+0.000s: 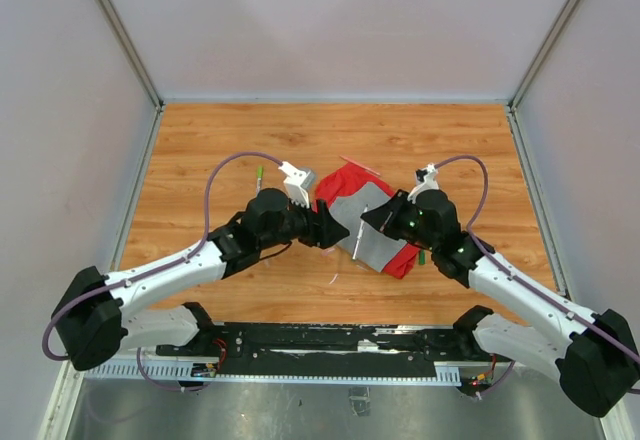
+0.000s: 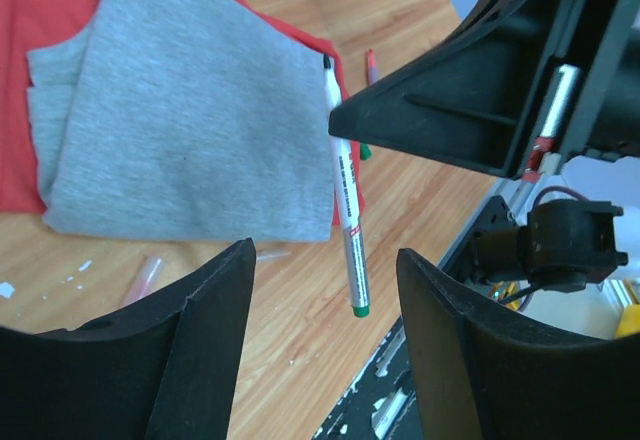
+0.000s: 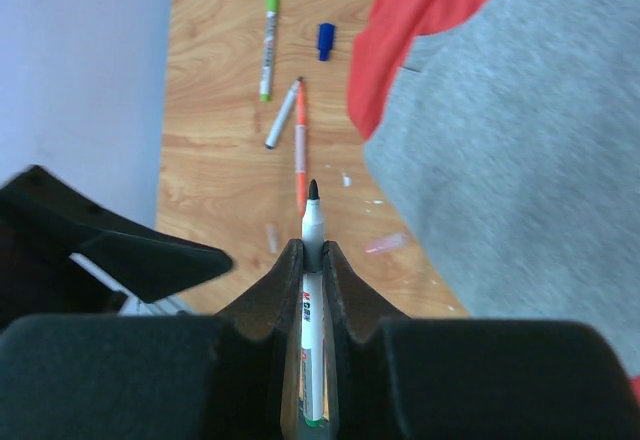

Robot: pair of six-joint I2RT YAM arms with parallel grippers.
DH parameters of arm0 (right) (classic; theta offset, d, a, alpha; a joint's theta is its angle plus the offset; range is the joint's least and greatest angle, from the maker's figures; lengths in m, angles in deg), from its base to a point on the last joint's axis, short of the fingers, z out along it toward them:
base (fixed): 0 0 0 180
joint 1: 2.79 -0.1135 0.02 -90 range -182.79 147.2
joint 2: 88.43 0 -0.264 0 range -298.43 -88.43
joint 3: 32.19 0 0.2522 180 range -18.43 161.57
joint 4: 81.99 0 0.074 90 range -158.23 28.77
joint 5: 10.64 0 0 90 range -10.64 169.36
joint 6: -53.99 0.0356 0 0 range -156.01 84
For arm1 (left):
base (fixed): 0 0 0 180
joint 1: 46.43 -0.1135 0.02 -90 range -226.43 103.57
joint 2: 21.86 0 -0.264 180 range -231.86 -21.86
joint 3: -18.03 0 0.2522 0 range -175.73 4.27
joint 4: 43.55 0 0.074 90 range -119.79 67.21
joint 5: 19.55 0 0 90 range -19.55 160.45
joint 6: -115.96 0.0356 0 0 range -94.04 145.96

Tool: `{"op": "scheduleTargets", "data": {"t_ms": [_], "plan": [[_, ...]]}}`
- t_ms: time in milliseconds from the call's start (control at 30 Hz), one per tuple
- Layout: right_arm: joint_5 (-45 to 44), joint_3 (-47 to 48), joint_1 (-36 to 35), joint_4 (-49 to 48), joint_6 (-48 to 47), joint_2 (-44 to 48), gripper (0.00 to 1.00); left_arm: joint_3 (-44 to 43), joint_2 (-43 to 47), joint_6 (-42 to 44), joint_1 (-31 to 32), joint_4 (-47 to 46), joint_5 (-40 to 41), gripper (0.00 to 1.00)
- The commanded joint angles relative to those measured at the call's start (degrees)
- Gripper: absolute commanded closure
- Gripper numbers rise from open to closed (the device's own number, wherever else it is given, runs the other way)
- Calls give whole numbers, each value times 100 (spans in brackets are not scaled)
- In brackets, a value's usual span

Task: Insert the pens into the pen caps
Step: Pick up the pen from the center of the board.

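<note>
1. Pen point(image 2: 347, 210), white barrel, green end: clamped in right claw point(image 3: 312, 250), bare black tip projecting past the fingertips.
2. Left claw point(image 2: 322, 256): spread wide, holding nothing; the pen's green end shows between its fingers, touching neither.
3. Blue plastic cap point(image 3: 325, 40): on wooden bench point(image 3: 220, 160), near red-and-grey cloth point(image 3: 480, 110), well apart from both claws.

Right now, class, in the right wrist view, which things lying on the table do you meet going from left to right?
Green pen → orange pen → blue cap → red-and-grey cloth.
</note>
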Motion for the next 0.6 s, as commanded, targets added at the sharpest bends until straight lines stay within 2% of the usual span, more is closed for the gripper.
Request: {"op": "scheduleTargets", "data": {"t_ms": [0,200,367,433,567], "plan": [[173,45,-184,-709,320,54,99,73,-227,-102,224,-468,-71,38],[407,4,-221,-1161,424,96,99,-23,-538,-171,478,-710,-141,43],[418,-17,-236,-1264,422,201,99,-108,-734,-224,590,-817,-203,54],[421,-20,-240,-1267,411,221,99,-128,-783,-233,597,-814,-211,63],[419,-31,-253,-1266,365,231,99,-155,-789,-241,602,-817,-202,86]]}}
